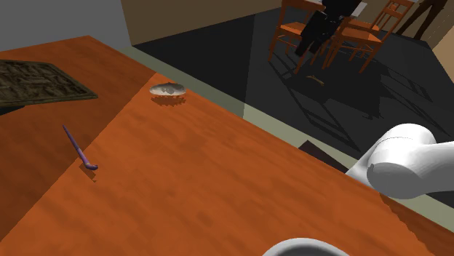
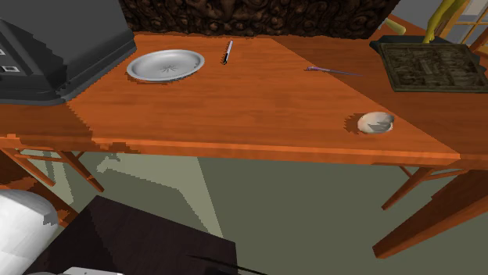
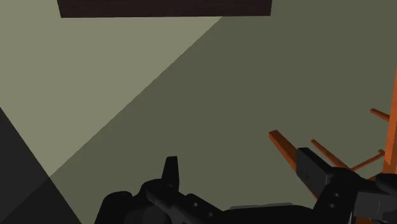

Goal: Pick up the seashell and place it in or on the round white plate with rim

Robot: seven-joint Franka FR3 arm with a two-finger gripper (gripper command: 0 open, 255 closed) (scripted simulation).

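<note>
We count one seashell [image 2: 375, 123] near an edge of the desk [image 2: 258, 117] by a corner. One grey plate [image 2: 166, 65] lies well apart at the opposite edge, one pen [image 2: 227, 52] beside it. Our end effector [image 3: 240, 172] has its fingers apart, empty.

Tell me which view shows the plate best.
Second exterior view: the whole plate on the table, rim clear. Shoulder view has a pale arc at its bottom edge, possibly the rim. Wrist view faces the floor.

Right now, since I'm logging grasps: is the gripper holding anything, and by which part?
Nothing is held. The gripper is open over the floor, with nothing between its fingers. The seashell lies on the table.
</note>
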